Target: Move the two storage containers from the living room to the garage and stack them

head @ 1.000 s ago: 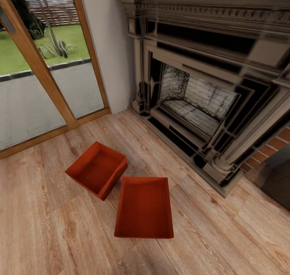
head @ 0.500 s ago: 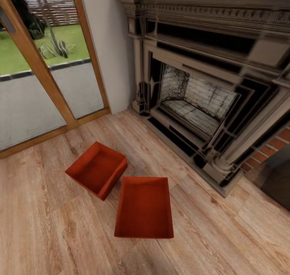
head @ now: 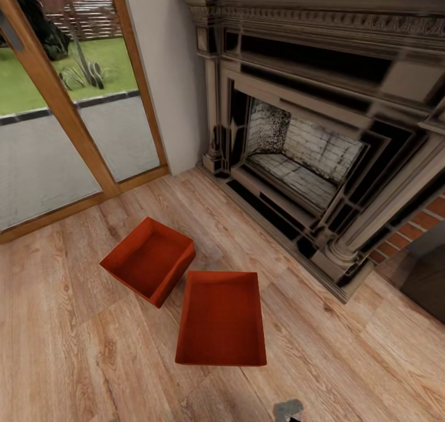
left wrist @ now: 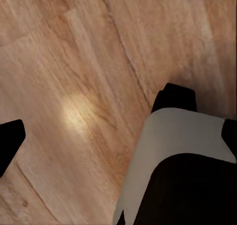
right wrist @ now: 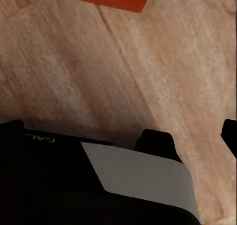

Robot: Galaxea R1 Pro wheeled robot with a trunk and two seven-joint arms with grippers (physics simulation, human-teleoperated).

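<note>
Two red bins sat on the wood floor [head: 74, 348] before the fireplace [head: 309, 150]: the nearer bin [head: 221, 318] flat, the farther bin [head: 149, 259] tilted, its corner touching the nearer one. Both grippers' jaws stood spread apart over bare planks, holding nothing.

Two red-orange storage containers sit on my living room's light wood plank floor [head: 74, 348], in front of the dark fireplace. The nearer container [head: 221, 318] lies flat, open top up, its long sides running away from me, empty. The farther container [head: 148, 260] stands to its left and a little beyond, turned at an angle, also empty and open-topped; one of its corners comes just beside the nearer one's rim.
</note>
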